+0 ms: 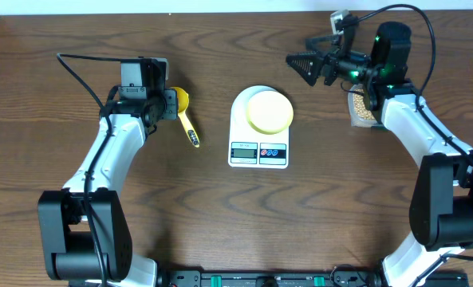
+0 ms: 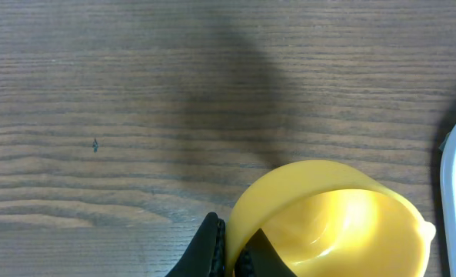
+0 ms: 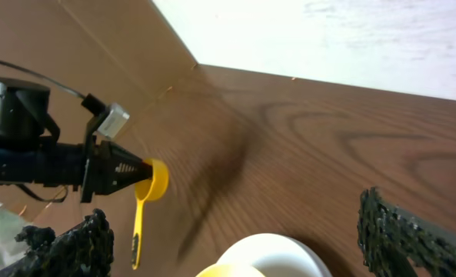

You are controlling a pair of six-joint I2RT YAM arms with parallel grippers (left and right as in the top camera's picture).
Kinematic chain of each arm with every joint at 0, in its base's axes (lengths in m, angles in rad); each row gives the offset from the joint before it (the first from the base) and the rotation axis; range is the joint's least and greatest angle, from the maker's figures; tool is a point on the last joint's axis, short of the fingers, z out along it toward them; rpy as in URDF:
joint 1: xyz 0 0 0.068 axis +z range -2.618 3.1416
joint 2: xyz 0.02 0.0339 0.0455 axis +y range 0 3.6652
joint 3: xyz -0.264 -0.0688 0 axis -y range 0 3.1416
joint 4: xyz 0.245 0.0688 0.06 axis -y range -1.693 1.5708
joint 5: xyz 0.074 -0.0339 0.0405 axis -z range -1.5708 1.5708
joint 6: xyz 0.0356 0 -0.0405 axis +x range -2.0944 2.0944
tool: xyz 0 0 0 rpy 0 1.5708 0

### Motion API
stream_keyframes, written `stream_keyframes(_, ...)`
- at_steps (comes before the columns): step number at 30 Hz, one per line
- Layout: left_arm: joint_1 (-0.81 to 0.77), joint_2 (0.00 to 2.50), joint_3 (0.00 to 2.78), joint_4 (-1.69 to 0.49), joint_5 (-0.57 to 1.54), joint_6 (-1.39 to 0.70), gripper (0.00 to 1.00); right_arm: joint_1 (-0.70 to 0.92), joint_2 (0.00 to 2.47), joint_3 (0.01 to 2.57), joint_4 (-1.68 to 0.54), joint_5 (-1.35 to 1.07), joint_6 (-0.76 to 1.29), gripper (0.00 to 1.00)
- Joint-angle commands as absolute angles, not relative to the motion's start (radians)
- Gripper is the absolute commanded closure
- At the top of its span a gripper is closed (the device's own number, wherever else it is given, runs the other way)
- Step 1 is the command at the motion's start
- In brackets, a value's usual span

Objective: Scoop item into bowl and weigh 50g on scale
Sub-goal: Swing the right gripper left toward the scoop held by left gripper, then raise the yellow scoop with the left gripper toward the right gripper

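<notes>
The dark brown wood-grain table [image 1: 21,119] fills every view, its grain running side to side. In the right wrist view a pale wall [image 3: 351,38] meets its far edge. The left wrist view shows a tiny dark speck [image 2: 94,145] on the bare wood and a soft shadow [image 2: 235,115] lying across the boards.

At the left, the left gripper [image 1: 172,104] is closed narrow on the cup of a bright yellow long-handled plastic scoop [image 1: 187,119]. Its black fingertips [image 2: 211,248] pinch the cup's rim, one outside and one inside. The scoop's handle trails over the table toward the near edge.

Just right of the scoop, near the table's middle, lies the white flat digital kitchen scale [image 1: 258,151], its display and two buttons facing the near edge. The numbers are too small to read. The small round pale-yellow bowl [image 1: 269,112] sits on the scale's round platform.

Further right, beyond the scale's far corner, the right gripper [image 1: 300,68] hovers with its jaws spread wide and nothing between them. Under the right arm stands a clear rectangular plastic container [image 1: 352,104] holding the small round tan beans [image 1: 364,113], partly hidden by the arm.
</notes>
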State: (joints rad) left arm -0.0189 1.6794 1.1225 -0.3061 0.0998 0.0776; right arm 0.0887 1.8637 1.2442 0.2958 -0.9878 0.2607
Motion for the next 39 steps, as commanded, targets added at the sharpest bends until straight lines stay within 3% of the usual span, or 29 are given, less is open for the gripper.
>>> stream_keyframes(1, -0.019, 1.661, 1.13, -0.304, 0.105, 0.07, 0.92, 0.112, 1.879, 1.274, 0.296, -1.008, 0.276, 0.01)
stream_keyframes(39, -0.019, 1.661, 1.13, -0.304, 0.105, 0.065, 0.92, 0.242, 1.885, 1.283, 0.297, -0.86, 0.31, 0.01)
